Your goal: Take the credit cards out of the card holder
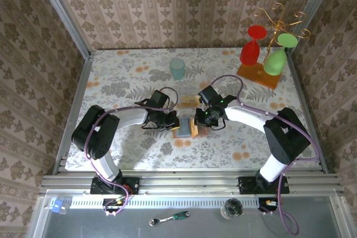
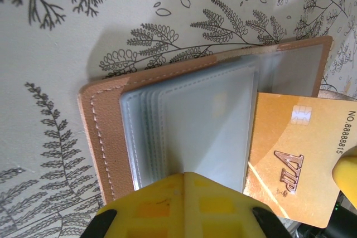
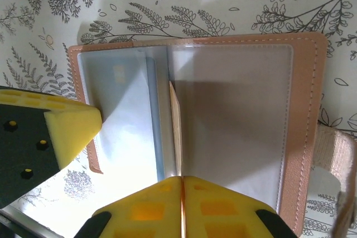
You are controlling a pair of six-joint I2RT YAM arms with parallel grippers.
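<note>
- At mid-table, the card holder (image 2: 103, 137) lies open — the left gripper (image 2: 184, 176) is clenched, pressing its clear sleeves.
- Right gripper (image 3: 182, 179) grasps the orange card (image 2: 295, 154) — partly drawn out.

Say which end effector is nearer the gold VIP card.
Right: right end effector grips the gold VIP card; left end effector rests beside it on the tan leather card holder.

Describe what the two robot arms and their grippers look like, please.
The left arm and right arm match: white tubular links between bulky black joint housings, on black bases. A thin purple cable loops along each. The left gripper and right gripper have blocky yellow fingers with square recesses, mounted on black bodies.
</note>
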